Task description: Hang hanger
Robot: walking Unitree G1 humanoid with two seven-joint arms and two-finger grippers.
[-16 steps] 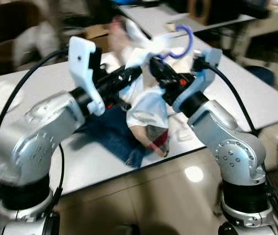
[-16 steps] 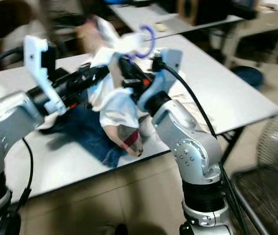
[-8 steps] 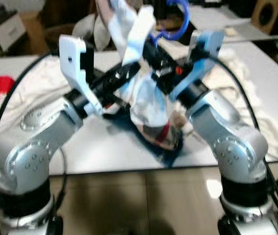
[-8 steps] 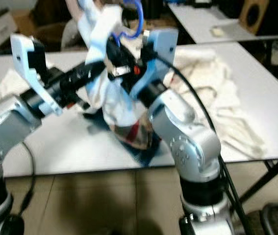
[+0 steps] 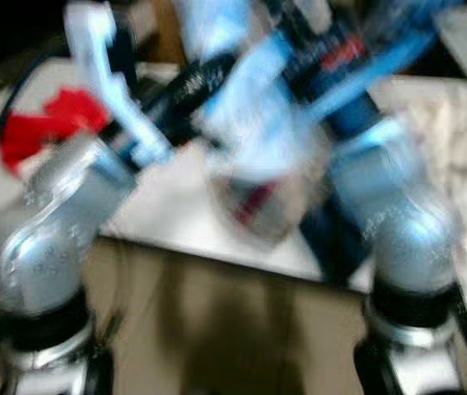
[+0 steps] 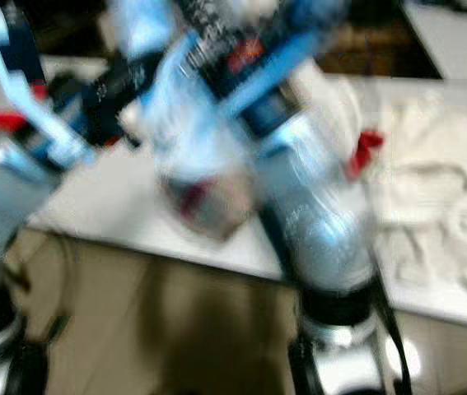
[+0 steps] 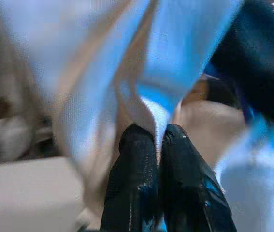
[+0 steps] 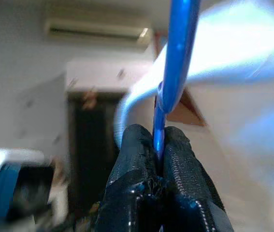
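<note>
Hanger (image 8: 175,72), blue and thin, runs straight up out of the right jaws (image 8: 158,145), which are closed tight on its stem; the hook end rises beyond them, presumably kept free for a rail. A white garment (image 7: 127,63) drapes from it and hangs between the two arms. The left jaws (image 7: 157,137) are pinched nearly together on a fold of that cloth, most likely to steady it and stop it swinging or slipping off. Head views are badly blurred: both arms are raised above the desk (image 5: 175,222), with a red cloth (image 5: 48,123) beyond the left arm. No rail can be made out.
</note>
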